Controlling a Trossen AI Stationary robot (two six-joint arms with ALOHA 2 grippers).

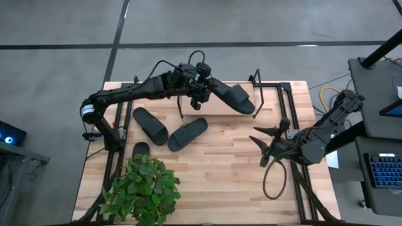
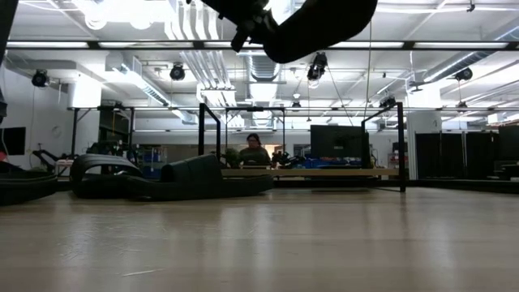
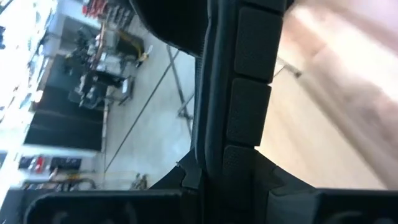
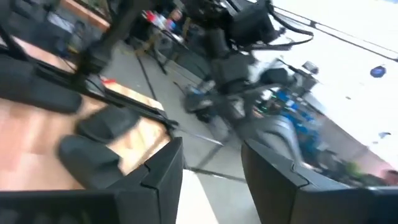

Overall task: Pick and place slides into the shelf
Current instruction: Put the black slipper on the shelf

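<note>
A pale butcher-block worktop (image 1: pixel 213 176) of jointed wood strips is being seen from above, with both dark arms reaching over it. At its far edge the shelf (image 1: pixel 270 103), a low rack of thin black metal rods with upright side loops, is being shown. A leafy green potted plant (image 1: pixel 143 188) is being shown at the near left corner.

A smooth black slide sandal (image 1: pixel 233 95), oval-soled with a wide strap, is being held above the shelf by the left gripper (image 1: pixel 200 88), whose fingers are being kept nearly closed on its edge; in the low view it is being seen hanging high over the worktop. Two matching slides (image 1: pixel 149 124) (image 1: pixel 187 134) are being left lying close together on the wood, left of centre, and a fourth (image 1: pixel 141 149) is being partly hidden by the plant's leaves.

The right gripper (image 1: pixel 264 144) is being held over the worktop's right side with its fingers (image 4: pixel 163 168) parted and nothing between them. A black cable loop (image 1: pixel 275 179) is being seen beneath it.
</note>
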